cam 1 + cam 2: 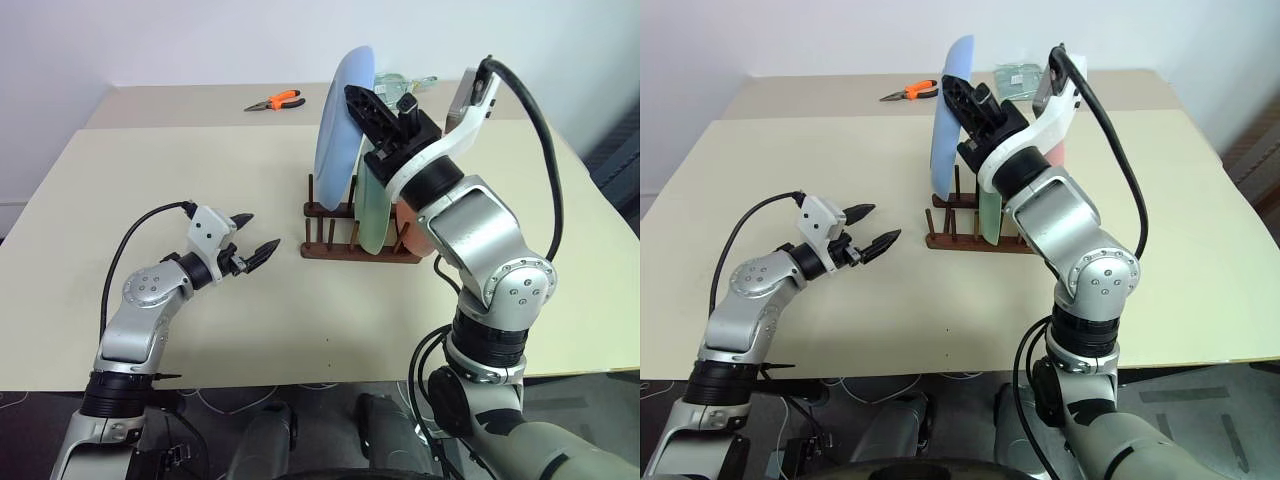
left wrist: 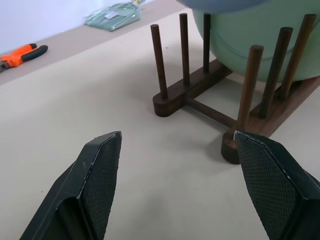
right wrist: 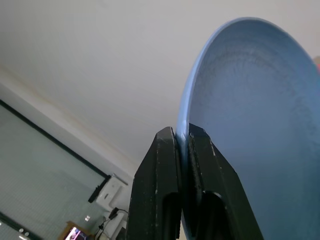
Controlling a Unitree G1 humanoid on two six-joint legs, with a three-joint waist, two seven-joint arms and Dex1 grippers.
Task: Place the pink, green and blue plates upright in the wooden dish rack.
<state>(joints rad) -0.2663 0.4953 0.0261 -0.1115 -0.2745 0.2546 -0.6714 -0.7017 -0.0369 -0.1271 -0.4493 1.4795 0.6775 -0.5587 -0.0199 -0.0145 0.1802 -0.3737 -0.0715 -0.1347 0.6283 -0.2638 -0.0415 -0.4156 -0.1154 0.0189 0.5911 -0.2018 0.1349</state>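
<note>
The right gripper (image 1: 372,108) is pinched tight on the rim of the light blue round matte plate (image 1: 343,112), holding it on edge in the air above the small dark brown wooden dish rack (image 1: 345,236). In the right wrist view the two black fingers (image 3: 162,170) sandwich the thin rim with almost no gap. The pale mint green plate (image 1: 371,212) already stands upright between the pegs, and the salmon pink plate (image 1: 414,230) shows just behind it, largely hidden by the right arm, so its seating cannot be judged. The left gripper (image 1: 254,243) hovers over the beige table (image 1: 150,180) near the rack's free end, its jaws spread apart and holding nothing (the left wrist view looks straight at the empty pegs).

Judging from this, the blue plate is the last to go in, and the empty slots lie on the near-left end of the rack. The risks: the grip is only on the rim, so the plate could pivot or slip as it is lowered; its lower edge could land on a peg top rather than between pegs; or it could knock the green plate and tip it. The rack looks light and might slide if pushed sideways. The orange-handled pliers (image 1: 275,101) lie well apart at the far side of the table
</note>
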